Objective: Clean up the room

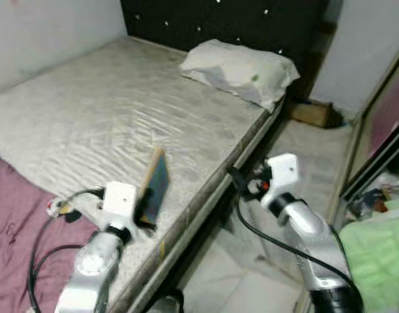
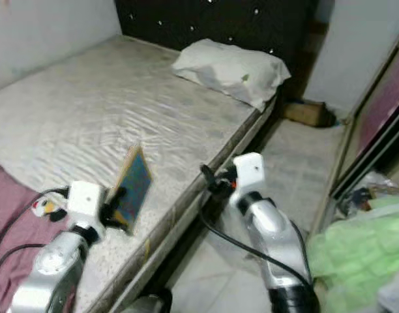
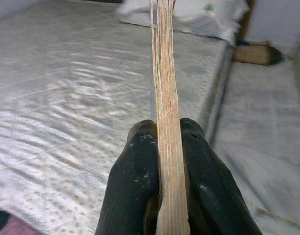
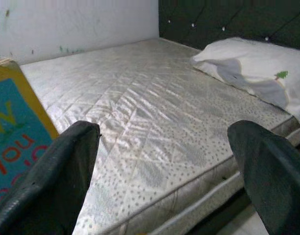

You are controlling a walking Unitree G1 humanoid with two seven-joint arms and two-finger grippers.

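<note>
A thin book (image 1: 156,184) with a blue and yellow cover stands on edge above the bare mattress (image 1: 115,117), near its right side. My left gripper (image 1: 145,215) is shut on the book's lower end. In the left wrist view both black fingers (image 3: 137,181) press the book between them. My right gripper (image 1: 242,182) hangs over the floor gap beside the bed, level with the mattress edge, open and holding nothing. Its wide-apart fingers (image 4: 57,171) frame the mattress, with the book's cover (image 4: 15,132) outside them to the left, in the right wrist view.
A white pillow (image 1: 242,68) lies at the head of the bed against the dark headboard (image 1: 225,23). A maroon blanket (image 1: 17,235) covers the near left corner. A cardboard box (image 1: 313,112) sits on the floor, and green cloth (image 1: 375,254) with clutter lies at right.
</note>
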